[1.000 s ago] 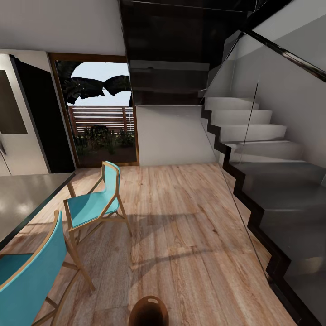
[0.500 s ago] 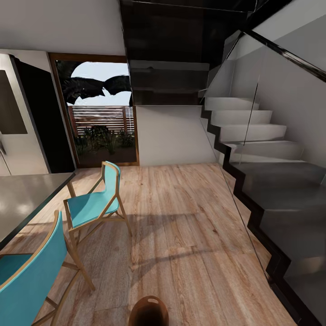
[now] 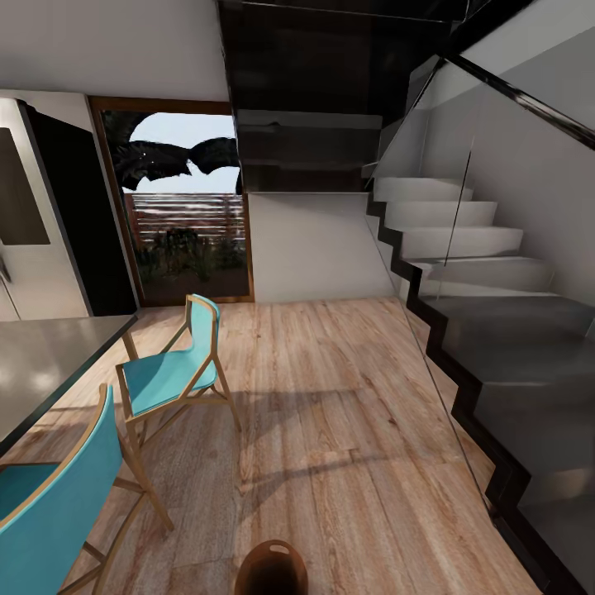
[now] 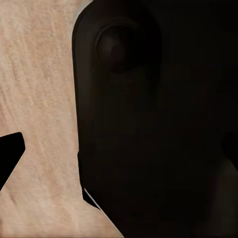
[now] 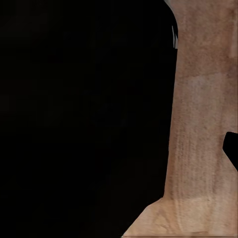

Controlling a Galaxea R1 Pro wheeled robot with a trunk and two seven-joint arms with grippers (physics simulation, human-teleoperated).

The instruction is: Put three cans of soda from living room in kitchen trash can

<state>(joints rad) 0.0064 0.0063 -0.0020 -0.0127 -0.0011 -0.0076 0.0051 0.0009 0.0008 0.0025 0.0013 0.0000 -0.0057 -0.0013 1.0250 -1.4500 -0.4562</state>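
Head view, far left: a tall stainless-steel fridge [image 3: 33,223] with a dark side panel stands against the wall, its doors partly cut by the picture edge.
Table: a grey smooth-topped table [image 3: 41,364] reaches in from the left, in front of the fridge.
Chairs: two turquoise chairs with light wooden frames sit just beside the table; the nearer chair [image 3: 54,504] is cut off at the lower left corner, the farther chair [image 3: 173,372] stands behind it, angled toward the table.
Door: a wood-framed glass door [image 3: 186,202] behind the farther chair shows dark foliage, a slatted fence and pale sky outside.
Floor: light wood planks [image 3: 330,430] run from the door toward the camera, crossed by long shadows.
Task thing: the small round brown bin with a coppery rim [image 3: 271,568] stands on the floor at the bottom edge, a little left of centre, a slot cut-out visible near its rim and its inside dark.
Right: a dark staircase with pale grey treads [image 3: 487,330] climbs behind a glass balustrade with a dark handrail.
Left wrist view: dark robot bodywork [image 4: 153,119] over the wood floor; whether the jaws are wide or closed cannot be told.
Right wrist view: dark bodywork [image 5: 84,114] beside a strip of wood floor; the jaws' state cannot be told here either.
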